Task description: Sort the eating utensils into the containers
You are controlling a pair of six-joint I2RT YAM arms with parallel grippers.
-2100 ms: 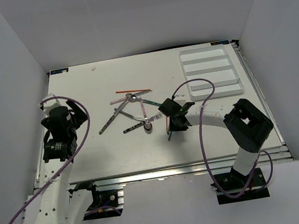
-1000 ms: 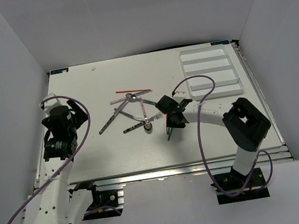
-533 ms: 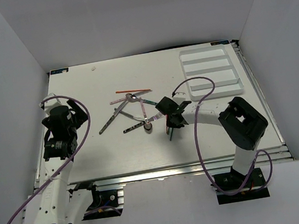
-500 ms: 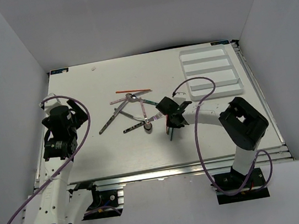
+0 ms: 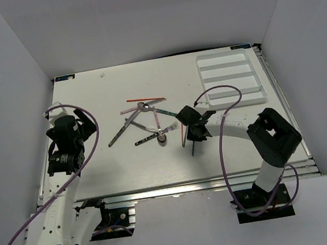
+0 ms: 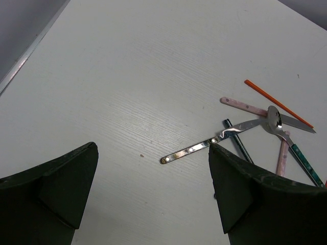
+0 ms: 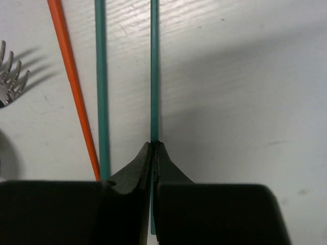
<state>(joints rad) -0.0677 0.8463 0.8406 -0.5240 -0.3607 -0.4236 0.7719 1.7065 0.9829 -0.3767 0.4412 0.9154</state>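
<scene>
Fingers [image 7: 134,171] of our right gripper [image 7: 153,147] pinch a thin green stick [image 7: 154,66]; a second green stick [image 7: 101,76] and an orange stick [image 7: 71,97] crowd nine o'clock; our left gripper [image 6: 153,148] gapes.

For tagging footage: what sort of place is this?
Probably a robotics lab cell: plain white walls enclose a table, two arms bolted at its edge, cutlery laid out for sorting.

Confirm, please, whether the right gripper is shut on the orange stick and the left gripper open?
No: the right wrist view shows the right gripper shut on a green stick; the orange stick lies beside it. The left gripper is open.
</scene>
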